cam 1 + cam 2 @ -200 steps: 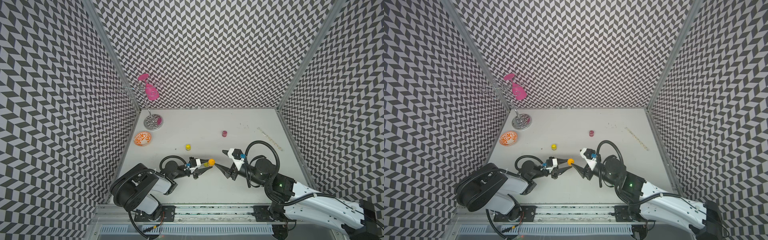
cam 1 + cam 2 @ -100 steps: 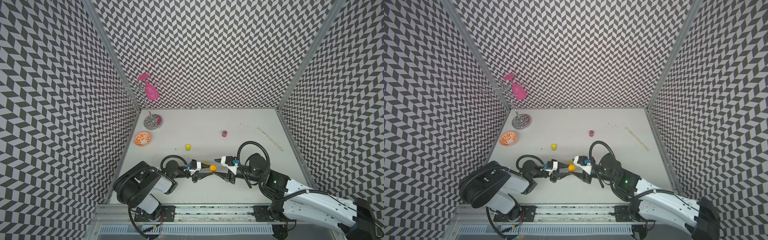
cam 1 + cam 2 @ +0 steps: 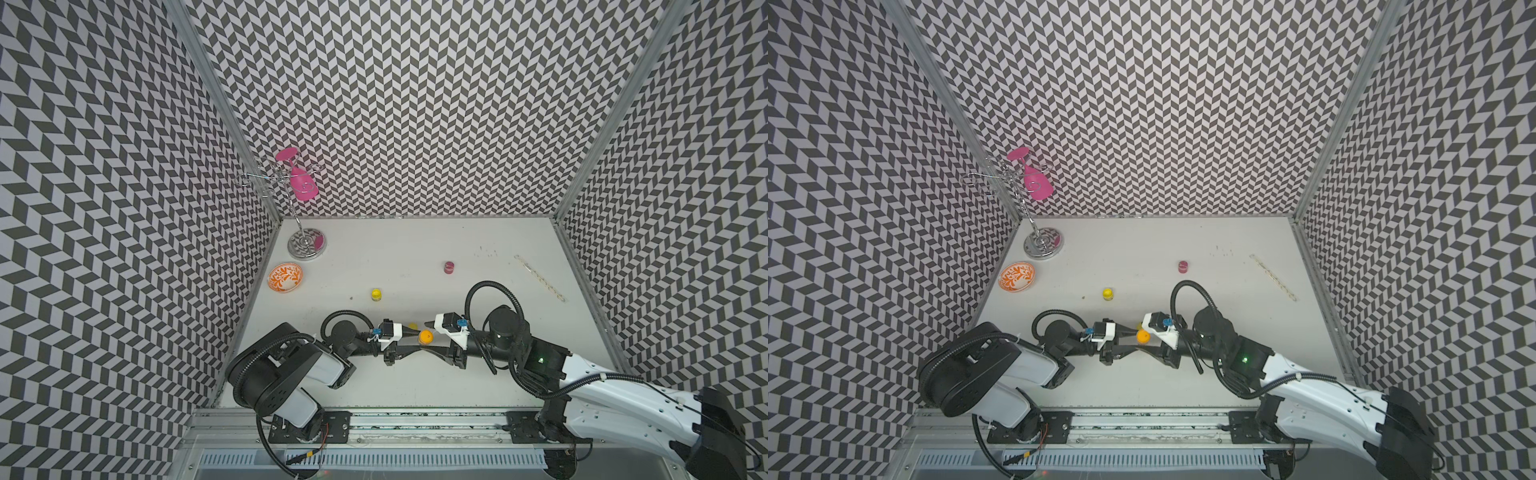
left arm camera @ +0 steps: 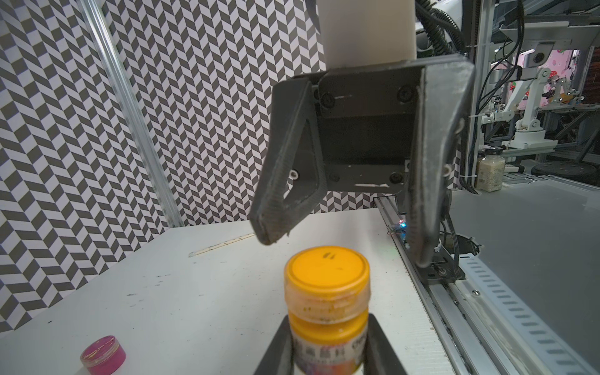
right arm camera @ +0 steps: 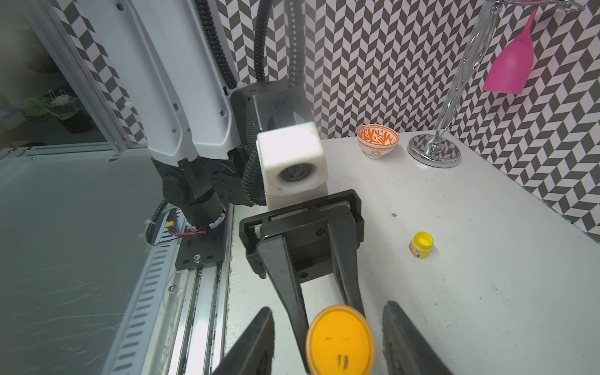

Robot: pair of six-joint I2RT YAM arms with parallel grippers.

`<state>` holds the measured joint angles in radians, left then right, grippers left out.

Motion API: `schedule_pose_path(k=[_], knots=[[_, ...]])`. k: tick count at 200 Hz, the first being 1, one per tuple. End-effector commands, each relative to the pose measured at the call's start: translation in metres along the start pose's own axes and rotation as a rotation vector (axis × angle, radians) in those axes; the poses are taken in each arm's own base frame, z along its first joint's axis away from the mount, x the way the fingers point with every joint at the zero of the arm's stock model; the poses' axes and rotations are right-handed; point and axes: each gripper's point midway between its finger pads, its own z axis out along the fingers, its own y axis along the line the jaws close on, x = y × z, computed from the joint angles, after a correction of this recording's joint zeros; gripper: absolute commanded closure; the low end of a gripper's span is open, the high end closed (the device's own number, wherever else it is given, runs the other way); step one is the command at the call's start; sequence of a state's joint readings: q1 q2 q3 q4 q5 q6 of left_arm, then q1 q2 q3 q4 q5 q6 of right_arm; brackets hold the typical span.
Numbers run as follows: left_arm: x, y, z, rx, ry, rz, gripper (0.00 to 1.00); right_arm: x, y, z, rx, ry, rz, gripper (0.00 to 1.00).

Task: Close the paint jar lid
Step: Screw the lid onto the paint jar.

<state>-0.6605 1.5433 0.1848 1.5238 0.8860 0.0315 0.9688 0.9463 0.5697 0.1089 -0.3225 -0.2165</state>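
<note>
The paint jar (image 4: 326, 328) is small with orange paint, and its orange lid (image 4: 326, 269) sits on top. My left gripper (image 4: 328, 354) is shut on the jar's body, holding it upright near the table's front, as both top views show (image 3: 417, 338) (image 3: 1133, 337). My right gripper (image 5: 331, 341) faces it from the opposite side. Its fingers (image 5: 256, 341) stand open on either side of the lid (image 5: 339, 341), with a gap on each side. In a top view the lid (image 3: 425, 336) lies between both grippers' tips.
A small yellow jar (image 3: 376, 294) and a magenta jar (image 3: 448, 267) stand further back on the table. An orange-patterned bowl (image 3: 284, 277) and a chrome rack (image 3: 306, 245) with a hanging pink glass (image 3: 303, 187) are at the back left. A pale strip (image 3: 539, 277) lies at the right.
My right gripper has moved left up to the jar and its jaws have narrowed around the lid. The left gripper still holds the jar, shifted slightly toward the front.
</note>
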Motion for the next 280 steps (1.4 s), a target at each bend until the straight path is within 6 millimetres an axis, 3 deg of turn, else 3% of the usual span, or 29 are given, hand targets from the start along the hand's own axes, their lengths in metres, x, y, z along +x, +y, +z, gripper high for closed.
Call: schedule_pose_path(k=[1,145,280], knots=[[-0.032,-0.001,0.000,0.009,-0.105,0.117,0.73,-0.009,-0.007,0.001,0.023,-0.040,-0.008,0.49],[-0.032,0.000,0.001,0.009,-0.101,0.113,0.73,-0.001,-0.012,0.009,0.019,-0.010,0.027,0.59],[-0.027,0.001,0.003,0.015,-0.086,0.106,0.74,-0.012,-0.006,0.002,-0.014,-0.047,0.021,0.53]])
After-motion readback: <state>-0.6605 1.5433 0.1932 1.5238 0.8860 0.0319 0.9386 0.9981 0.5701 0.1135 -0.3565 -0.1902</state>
